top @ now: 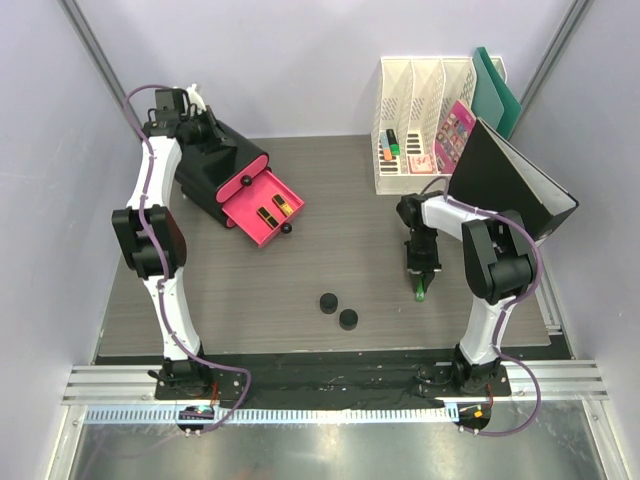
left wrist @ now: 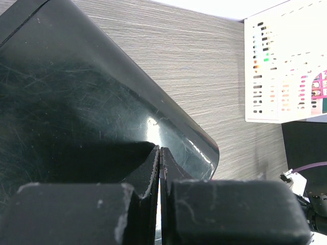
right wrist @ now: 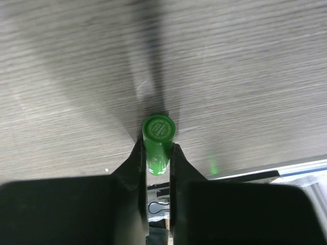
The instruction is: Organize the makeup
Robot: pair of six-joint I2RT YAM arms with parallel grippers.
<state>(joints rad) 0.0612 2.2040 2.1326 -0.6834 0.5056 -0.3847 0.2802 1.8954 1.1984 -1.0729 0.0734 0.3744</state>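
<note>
Clamps the right end effector (right wrist: 157,152) on the green tube (right wrist: 159,130), holds the left end effector (left wrist: 160,153) pressed together by the black box (left wrist: 76,102).

The place reads as a robotics lab test cell. Plain pale partition walls (top: 330,70) box in a small wood-grain table (top: 340,250). The left arm (top: 175,300) and right arm (top: 485,320) are bolted to aluminium rails (top: 330,385) at its near edge, with purple cables (top: 238,378) trailing from their bases. A white file rack (top: 420,110) stands at the back.

walls (top: 330,60): pale lilac | table (top: 340,270): grey woodgrain | rail (top: 330,385): aluminium
</note>
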